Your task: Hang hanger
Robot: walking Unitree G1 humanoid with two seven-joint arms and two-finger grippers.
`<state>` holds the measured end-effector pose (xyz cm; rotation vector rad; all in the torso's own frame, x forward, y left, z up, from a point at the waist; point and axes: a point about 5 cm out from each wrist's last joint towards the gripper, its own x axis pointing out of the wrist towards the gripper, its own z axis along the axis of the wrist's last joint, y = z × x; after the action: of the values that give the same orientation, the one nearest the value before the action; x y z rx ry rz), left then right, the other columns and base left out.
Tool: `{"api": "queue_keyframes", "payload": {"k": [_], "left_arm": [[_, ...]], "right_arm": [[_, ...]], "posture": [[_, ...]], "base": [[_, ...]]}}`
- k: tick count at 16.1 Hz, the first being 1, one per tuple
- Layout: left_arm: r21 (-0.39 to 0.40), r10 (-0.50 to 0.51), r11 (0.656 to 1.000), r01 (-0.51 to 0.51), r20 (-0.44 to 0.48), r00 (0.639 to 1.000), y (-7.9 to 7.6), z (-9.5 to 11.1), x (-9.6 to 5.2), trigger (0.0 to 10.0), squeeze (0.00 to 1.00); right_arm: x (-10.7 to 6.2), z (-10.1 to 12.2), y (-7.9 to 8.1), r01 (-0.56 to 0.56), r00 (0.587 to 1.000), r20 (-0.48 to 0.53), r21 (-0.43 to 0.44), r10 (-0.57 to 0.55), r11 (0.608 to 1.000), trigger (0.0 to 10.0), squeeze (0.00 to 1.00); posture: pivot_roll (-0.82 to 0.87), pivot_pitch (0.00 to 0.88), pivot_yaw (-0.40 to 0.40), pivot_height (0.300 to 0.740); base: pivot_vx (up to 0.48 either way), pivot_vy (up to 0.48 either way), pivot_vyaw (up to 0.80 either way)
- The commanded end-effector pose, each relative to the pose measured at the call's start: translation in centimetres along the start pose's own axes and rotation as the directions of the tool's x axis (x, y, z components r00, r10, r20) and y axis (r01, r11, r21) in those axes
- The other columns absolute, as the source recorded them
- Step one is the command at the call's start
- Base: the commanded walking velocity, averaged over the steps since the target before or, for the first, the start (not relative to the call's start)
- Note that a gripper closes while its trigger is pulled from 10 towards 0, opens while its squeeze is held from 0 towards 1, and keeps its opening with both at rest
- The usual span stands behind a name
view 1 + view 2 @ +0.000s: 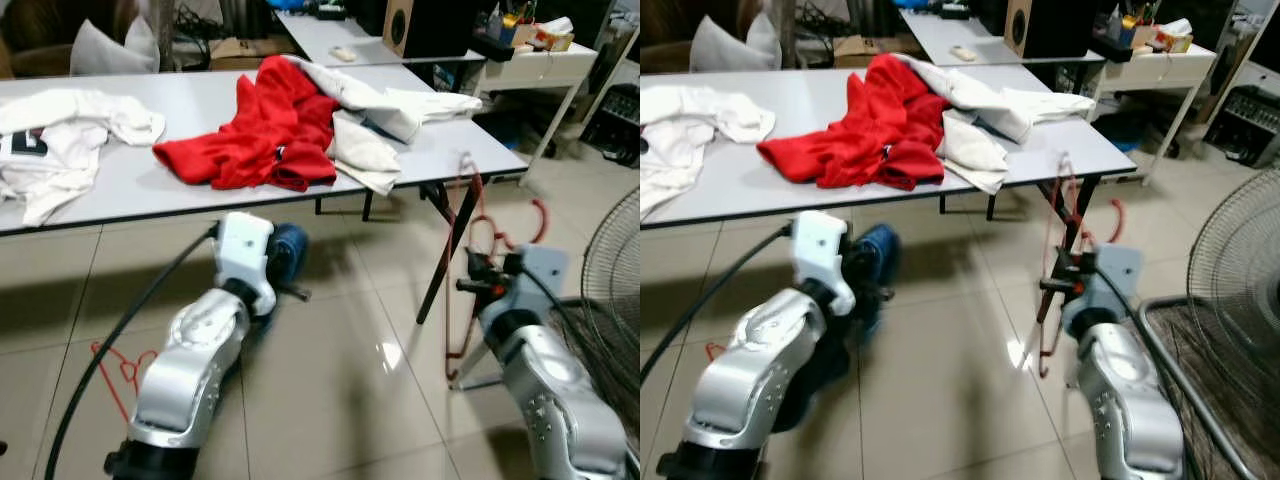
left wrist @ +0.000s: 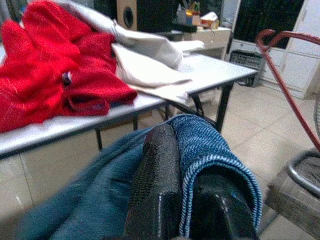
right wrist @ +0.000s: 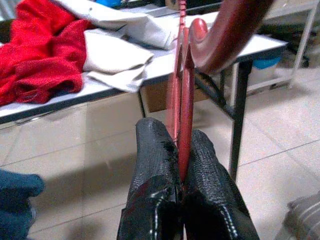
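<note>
1. My right hand (image 3: pixel 181 165) is clenched on the red hanger (image 1: pixel 1055 260), its two black fingers (image 3: pixel 152 165) pinching the thin wire near the hook's neck.
2. The hanger stands nearly upright in that hand, long axis vertical, with the hook (image 3: pixel 225 35) out to the right. It sits just beside the near right corner of the tabletop (image 1: pixel 180 110), over the tiled floor (image 1: pixel 330 370).
3. My left hand (image 2: pixel 187 165) is grasping blue denim cloth (image 2: pixel 210 145) and is held low in front of the tabletop, well apart from the hanger.
4. So the right arm is the one carrying the task's thing; the left is busy with cloth.
5. I can't make out any rail or rod in these pictures. I judge I'd need to find one before lifting the hook over it.
6. A red garment (image 1: pixel 260 130) and white clothes (image 1: pixel 60 130) lie on the tabletop; a fan (image 1: pixel 610 290) stands close on the right, which I'd avoid when swinging.
</note>
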<state>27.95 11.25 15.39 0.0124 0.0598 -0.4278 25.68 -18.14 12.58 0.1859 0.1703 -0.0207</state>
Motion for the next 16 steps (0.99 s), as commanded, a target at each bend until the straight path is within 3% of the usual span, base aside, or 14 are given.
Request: {"api": "queue_keyframes", "payload": {"k": [1, 6, 9, 11, 16], "left_arm": [[0.018, 0.031, 0.999, -0.032, 0.029, 0.999, 1.0, 0.7, -0.2, 10.0, 0.00], [0.015, 0.029, 0.999, -0.030, 0.031, 0.999, 0.8, 0.7, 0.0, 10.0, 0.00], [0.012, 0.029, 0.999, -0.030, 0.037, 0.999, 0.9, 0.8, 0.3, 10.0, 0.00], [0.023, 0.023, 0.999, -0.024, 0.048, 0.999, 0.9, 1.2, 0.5, 10.0, 0.00], [0.031, 0.030, 0.999, -0.033, 0.069, 0.997, 1.3, 1.9, 0.7, 10.0, 0.00]], "right_arm": [[0.2, 0.3, 1.1, -0.039, 0.999, 0.020, 0.006, 0.039, 0.999, 10.0, 0.00], [0.2, 0.1, 1.1, -0.055, 0.999, -0.002, -0.008, 0.055, 0.998, 10.0, 0.00], [0.3, -0.1, 1.2, -0.080, 0.996, -0.050, -0.062, 0.077, 0.995, 10.0, 0.00], [0.7, 1.3, 1.6, -0.084, 0.994, 0.060, -0.141, 0.093, 0.986, 10.0, 0.00], [1.0, 1.8, 2.2, -0.134, 0.988, 0.050, -0.179, 0.145, 0.975, 10.0, 0.00]], "posture": [[-0.06, 0.000, -0.030, 0.710], [-0.07, 0.000, -0.023, 0.710], [-0.07, 0.000, -0.018, 0.710], [-0.07, 0.000, -0.016, 0.710], [-0.07, 0.000, -0.017, 0.710]], "base": [[0.322, 0.000, 0.00], [0.320, 0.000, 0.00], [0.324, 0.000, 0.00], [0.324, 0.000, 0.00], [0.323, 0.000, 0.00]]}}
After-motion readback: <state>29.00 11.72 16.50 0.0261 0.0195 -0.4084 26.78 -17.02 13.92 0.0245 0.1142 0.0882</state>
